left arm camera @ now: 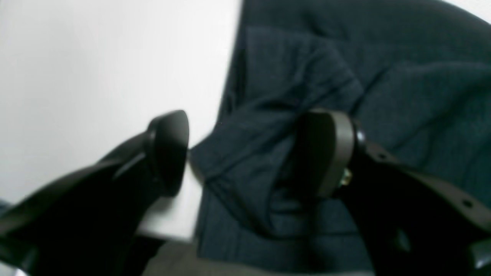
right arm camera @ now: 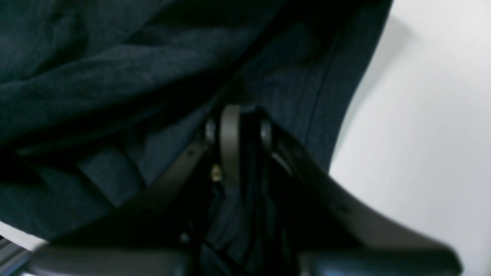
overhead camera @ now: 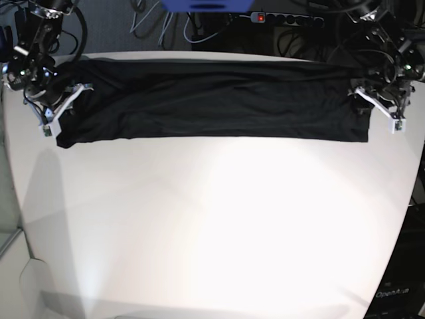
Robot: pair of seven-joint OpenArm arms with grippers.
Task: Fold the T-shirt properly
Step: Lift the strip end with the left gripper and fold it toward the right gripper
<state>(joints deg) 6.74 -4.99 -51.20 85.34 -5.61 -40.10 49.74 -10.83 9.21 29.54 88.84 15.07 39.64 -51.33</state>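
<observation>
Bare white table (overhead camera: 212,226) fills the near half of the base view, round-edged and brightly lit. Beyond it, along the far edge, lies the plain black long-sleeved T-shirt of thin soft knit (overhead camera: 212,100), stretched into a long, low band that runs from the left side of the table to the right, with shallow wrinkles across it and a straight near hem.

At the left end of the band sits the right tool (right arm camera: 239,115). Its wrist view shows the dark fingers (right arm camera: 229,149) drawn close together with a fold of the black cloth pinched between them, the fabric bunched around and above them, and white table to the side.

At the right end sits the left tool (left arm camera: 251,153). Its two dark fingers (left arm camera: 170,149) stand wide apart: one is over the white table just beside the shirt's edge, the other over the cloth, and a rumpled corner of the shirt lies between them, not gripped.

Farther back, behind the table, cables and a power strip (overhead camera: 285,18) lie on the dark floor.
</observation>
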